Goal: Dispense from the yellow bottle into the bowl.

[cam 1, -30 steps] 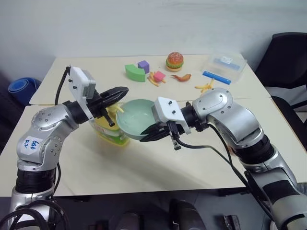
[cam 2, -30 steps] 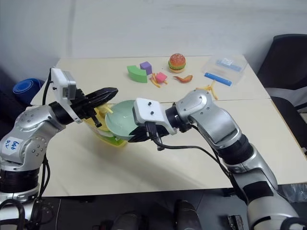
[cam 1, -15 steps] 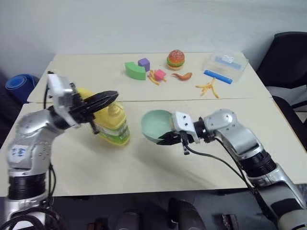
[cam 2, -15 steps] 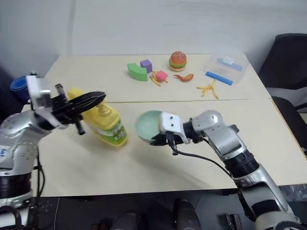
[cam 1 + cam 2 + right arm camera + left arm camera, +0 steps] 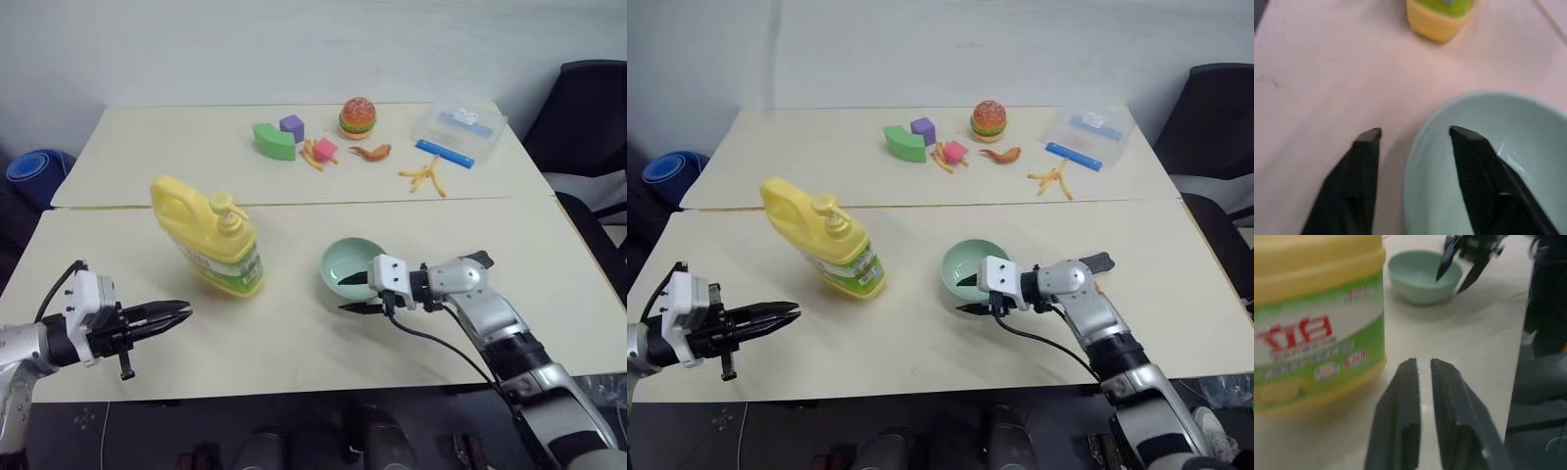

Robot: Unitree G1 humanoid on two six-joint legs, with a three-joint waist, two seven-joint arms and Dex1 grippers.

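Beige tables [image 5: 294, 343], white wall [image 5: 294, 49], black chair [image 5: 588, 108]

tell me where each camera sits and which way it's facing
Left eye and right eye: on the head, looking forward and down over the table; both arms show, with the yellow bottle and bowl.
Left wrist: on the left arm, along the left gripper, facing the bottle and bowl; the right gripper shows at the bowl.
Right wrist: along the right gripper's open fingers straddling the bowl rim.
All views share bottle and bowl.
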